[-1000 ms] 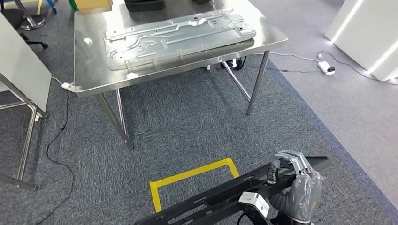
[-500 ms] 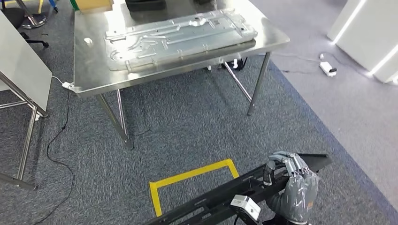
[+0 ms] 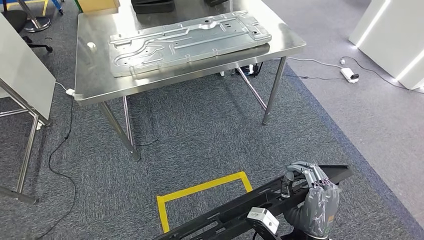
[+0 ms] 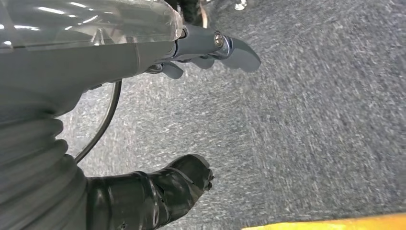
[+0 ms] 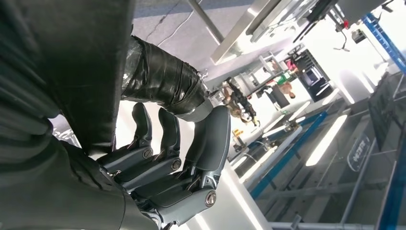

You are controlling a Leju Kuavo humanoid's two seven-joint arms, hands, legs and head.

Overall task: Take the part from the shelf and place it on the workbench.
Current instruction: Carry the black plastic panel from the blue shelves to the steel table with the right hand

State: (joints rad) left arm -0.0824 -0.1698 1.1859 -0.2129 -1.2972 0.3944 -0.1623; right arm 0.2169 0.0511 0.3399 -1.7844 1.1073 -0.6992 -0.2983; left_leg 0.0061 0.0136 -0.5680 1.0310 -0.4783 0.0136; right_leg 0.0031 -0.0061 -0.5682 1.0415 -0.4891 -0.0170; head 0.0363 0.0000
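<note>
Ahead, a steel workbench stood on grey carpet, a large stamped metal panel covering much of its top. Low in the head view, the long black part ran slantwise — gripped near one end by the right hand, fingers curled over its edge. The left hand hung over carpet, seemingly holding nothing. Carrying well probably meant keeping the part level — and choosing bare tabletop beside the panel.

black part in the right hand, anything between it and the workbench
Nothing stands on the carpet between the black part, gripped by the right hand, and the workbench. But a large metal panel covers much of the benchtop.
</note>
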